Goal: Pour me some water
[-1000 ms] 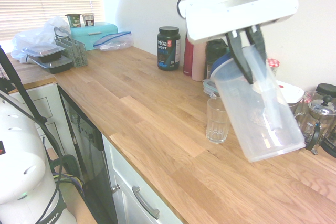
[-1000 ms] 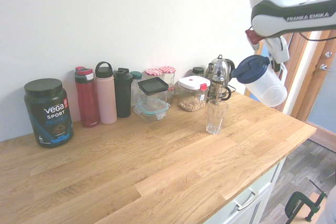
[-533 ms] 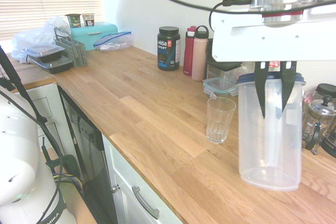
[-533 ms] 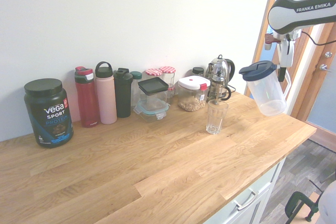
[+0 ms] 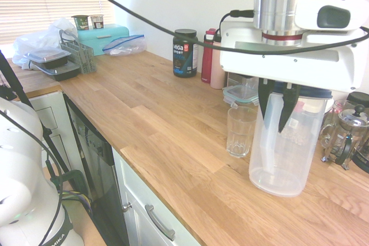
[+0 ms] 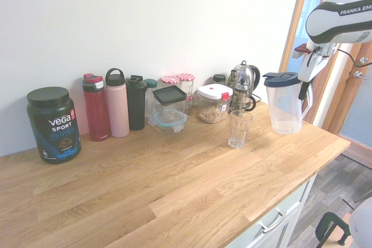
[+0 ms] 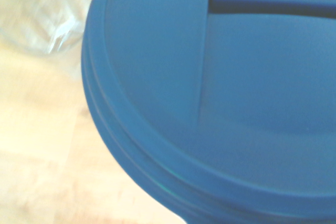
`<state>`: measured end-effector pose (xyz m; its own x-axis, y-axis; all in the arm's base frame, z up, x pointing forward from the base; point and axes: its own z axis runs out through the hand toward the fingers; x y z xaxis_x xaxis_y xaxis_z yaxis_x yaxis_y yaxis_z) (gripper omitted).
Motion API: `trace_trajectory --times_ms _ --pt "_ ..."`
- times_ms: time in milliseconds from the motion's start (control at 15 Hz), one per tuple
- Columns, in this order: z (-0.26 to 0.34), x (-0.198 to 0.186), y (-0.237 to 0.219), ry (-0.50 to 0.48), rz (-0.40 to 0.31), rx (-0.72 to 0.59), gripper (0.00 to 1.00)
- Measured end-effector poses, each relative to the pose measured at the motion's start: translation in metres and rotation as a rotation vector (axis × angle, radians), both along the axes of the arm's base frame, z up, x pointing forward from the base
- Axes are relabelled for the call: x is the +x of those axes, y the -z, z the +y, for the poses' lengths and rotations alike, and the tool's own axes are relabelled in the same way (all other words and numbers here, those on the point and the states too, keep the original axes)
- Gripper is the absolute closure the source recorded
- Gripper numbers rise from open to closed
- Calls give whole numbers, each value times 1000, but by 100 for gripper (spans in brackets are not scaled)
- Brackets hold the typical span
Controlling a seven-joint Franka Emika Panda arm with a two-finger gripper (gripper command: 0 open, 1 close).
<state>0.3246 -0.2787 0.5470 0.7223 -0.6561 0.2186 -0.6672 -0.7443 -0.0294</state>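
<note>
1. My tool (image 5: 277, 116) is closed on the clear handle (image 6: 307, 101) of the pitcher (image 5: 283, 148), its dark fingers on either side of it.
2. The pitcher stands near the end of the surface (image 6: 174, 178), just beside the glass. Its long axis is close to vertical, base down; I cannot tell whether the base touches the wood. The handle points away from the glass, and the lid's lip juts out on the opposite side. The dark blue lid (image 7: 210, 87) is on and fills most of the wrist view. I can read no writing on the pitcher.
3. My arm (image 6: 343, 18) carries "FRANKA EMI", cut off by the picture's edge in the second exterior view.
4. The glass (image 6: 239, 130) is upright on the surface, open end up, unmarked as far as I can see.
5. Beyond it, near the wall, are a French press (image 5: 349, 136) and a white-lidded container (image 6: 213, 104) with a small label too fine to read.
6. Farther along stand a dark bottle (image 6: 137, 103), a pink bottle (image 6: 118, 108) and a red bottle (image 6: 97, 111); the print low on the red one is too small to read.
7. Next along is a black tub (image 6: 54, 126), reading "vega SPORT PROTEIN" in pale and blue letters.
</note>
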Motion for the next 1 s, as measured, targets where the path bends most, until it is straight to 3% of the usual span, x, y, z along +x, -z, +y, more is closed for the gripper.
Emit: trace_trajectory --times_ms 200,467,1000 --pt "9 -25 19 36 -20 3 100" --pt "42 -52 26 10 -29 -4 100" --pt "173 -100 17 -91 -30 15 100"
